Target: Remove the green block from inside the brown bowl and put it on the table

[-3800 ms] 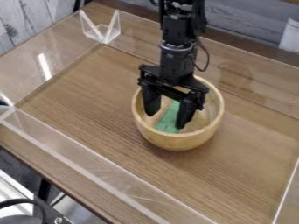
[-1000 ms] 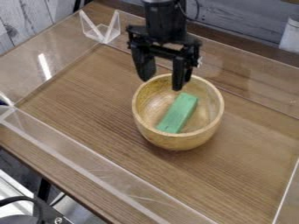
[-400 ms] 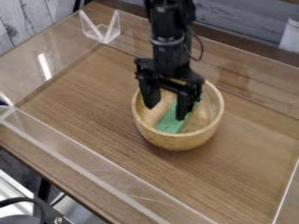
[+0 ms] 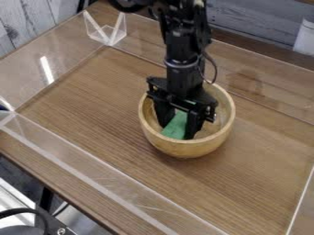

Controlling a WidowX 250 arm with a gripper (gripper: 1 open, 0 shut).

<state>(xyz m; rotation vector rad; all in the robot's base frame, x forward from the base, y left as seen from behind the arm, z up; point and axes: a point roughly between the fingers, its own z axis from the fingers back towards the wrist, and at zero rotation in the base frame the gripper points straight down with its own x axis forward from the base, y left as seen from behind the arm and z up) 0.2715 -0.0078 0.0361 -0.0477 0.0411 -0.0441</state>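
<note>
Block: the green block is showing as a small, bright green bar with flat faces, only part of it visible between the black fingers.
Block's place: it is lying inside the brown bowl, slanted across the pale inside, its lower end toward the near-left of the hollow.
Bowl: a round, light tan wooden dish with a thick rim is sitting near the middle of the table, well apart from the side walls.
Hand: the black gripper is pointing straight down into the bowl, its arm rising up and out of the top of the picture.
Block and hand: the block is sitting directly under the gripper, between the two fingers, which are reaching down on either side of it below the rim line.
Grip: the fingers are standing apart around the block; whether they are pressing on it cannot be told from this view.
Table: the brown wood-grain top is being framed by low clear walls, with glare running along the near-left one.
Backdrop: a clear triangular piece is standing at the far-left corner.
</note>
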